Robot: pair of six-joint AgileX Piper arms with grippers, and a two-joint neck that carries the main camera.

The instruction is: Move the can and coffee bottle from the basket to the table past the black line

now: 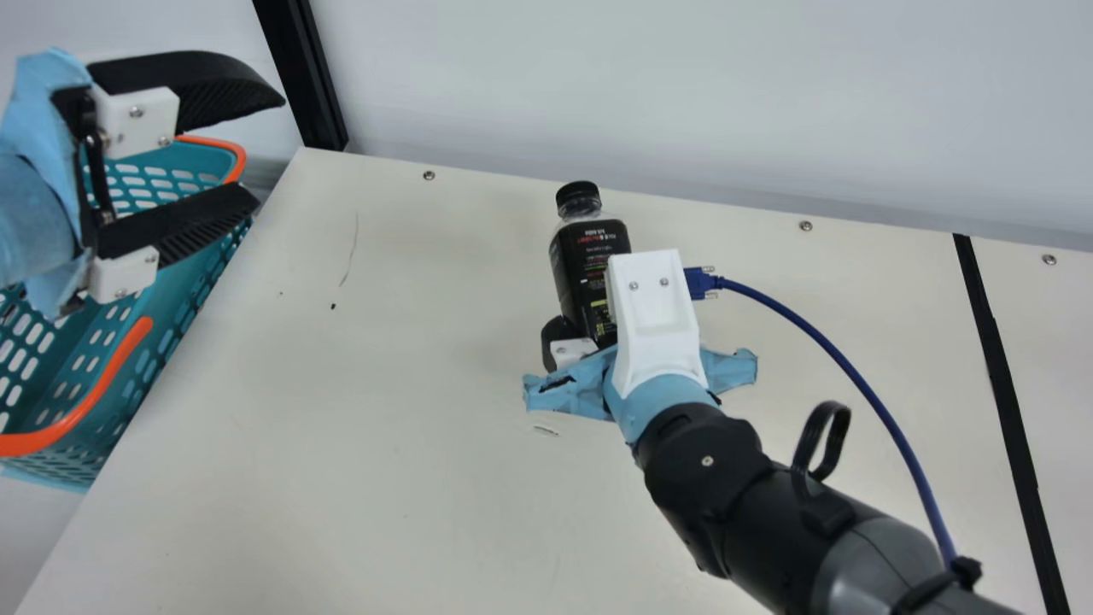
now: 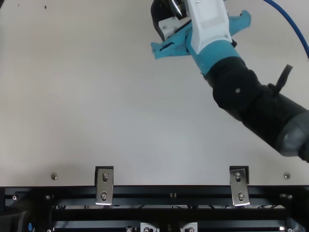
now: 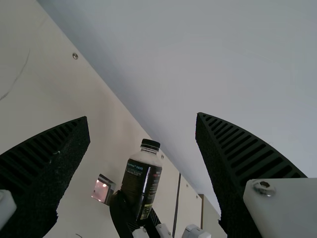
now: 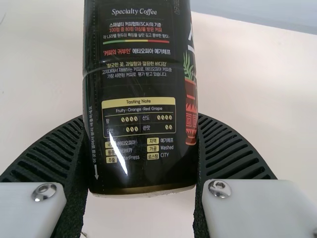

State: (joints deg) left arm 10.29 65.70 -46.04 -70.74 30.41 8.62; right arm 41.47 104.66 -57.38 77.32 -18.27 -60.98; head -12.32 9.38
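**Coffee bottle clamped in our right hand, on the basket side of the black line**

Our right hand (image 1: 557,340) is clamped on the coffee bottle (image 1: 591,269). In the right wrist view, the black ribbed fingers (image 4: 47,158) of the right hand (image 4: 140,117) press the dark label from two sides, near the bottle's lower end. We note the black cap (image 1: 577,195) uppermost. We cannot tell whether the base touches the surface (image 1: 341,478).

Directly behind the grip we record a white bracket (image 1: 656,316), pale blue wrapping (image 1: 670,406) and a blue cable (image 1: 841,363) curving back along the arm.

Position: the bottle is over the cream surface, well apart from both the basket (image 1: 128,359) and the black line (image 1: 1003,376). It lies between the two, toward the far edge; in the main view the line runs to its right.

Our left hand (image 1: 271,151) has its fingers spread wide with a bare gap between them; the left wrist view shows the bottle farther off, beyond that gap. In the main view this hand overlaps the teal basket with orange trim, which sits beside the surface's left edge.

Farther out: a black post (image 1: 307,85) at the far left corner, a pale wall (image 1: 683,94) behind.
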